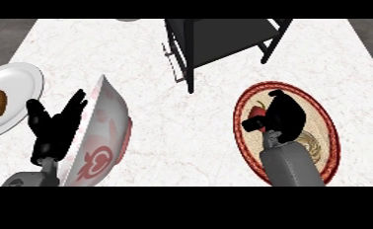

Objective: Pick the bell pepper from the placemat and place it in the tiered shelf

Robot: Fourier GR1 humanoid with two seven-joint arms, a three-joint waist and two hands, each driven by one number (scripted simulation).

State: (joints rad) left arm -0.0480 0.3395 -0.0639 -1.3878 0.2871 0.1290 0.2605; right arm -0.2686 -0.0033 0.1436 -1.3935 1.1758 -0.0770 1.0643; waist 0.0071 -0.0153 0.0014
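While poised over the placemat (pixel 324 120), right hand's (pixel 285 117) fingers (pixel 279 97) curl round the bell pepper (pixel 258 111)

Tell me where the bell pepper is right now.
Head view, right side: the bell pepper lies on the round placemat, partly hidden by the right hand curled round it, below the black tiered shelf.

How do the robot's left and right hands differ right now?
The left hand is open, fingers pointing up; the right hand has its fingers curled round the red bell pepper. The left hand rests beside the patterned bowl; the right hand is over the round placemat. Both are black, on grey forearms.
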